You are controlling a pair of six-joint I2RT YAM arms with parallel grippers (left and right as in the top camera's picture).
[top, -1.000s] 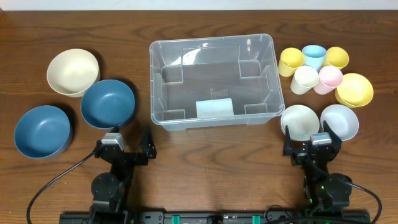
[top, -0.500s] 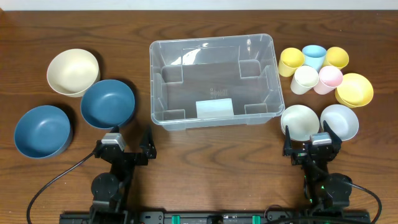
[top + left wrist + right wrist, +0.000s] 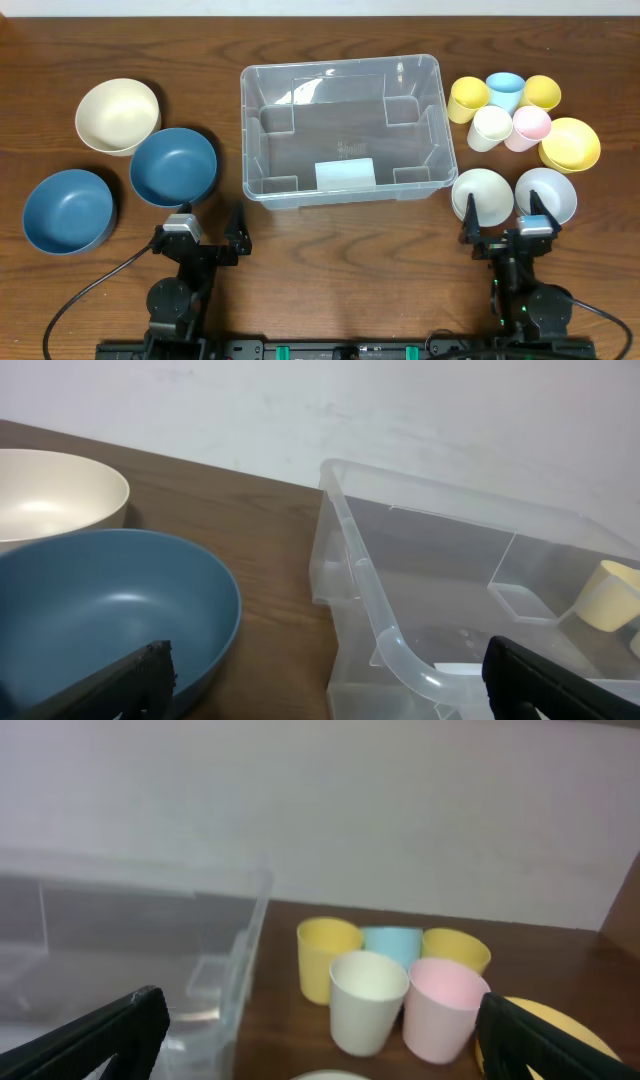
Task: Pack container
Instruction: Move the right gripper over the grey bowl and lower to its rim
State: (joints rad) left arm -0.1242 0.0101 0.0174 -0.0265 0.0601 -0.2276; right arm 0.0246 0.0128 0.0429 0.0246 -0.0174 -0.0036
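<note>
Operator: Container first. Sitting where?

Spotter: Lying on the table ahead of both claws: forward and to the right of the left claw, forward and to the left of the right claw. Standing upright, showing clear walls, a bare floor and a pale label on the wall nearest the claws.

Operator: Checking the left claw now. Clamping anything?

Spotter: Holding its fingers wide apart, gripping nothing. Facing a dark blue bowl just ahead and slightly left. Seeing a second blue bowl well off to its left, and a cream bowl further ahead-left, beyond the first. Catching, through its own camera, the container's rounded near corner ahead and to the right.

Operator: Moving on to the right claw?

Spotter: Spreading its fingers fully too, closing on nothing. Facing two white bowls directly ahead, one by its left finger, the other by its right finger. Overlapping both rims from overhead; not managing to tell touching from apart. Spotting a yellow bowl further ahead-right. Noting five cups clustering beyond the white bowls, just right of the container: a yellow cup, a light blue cup, another yellow cup, a cream cup and a pink cup.
</note>
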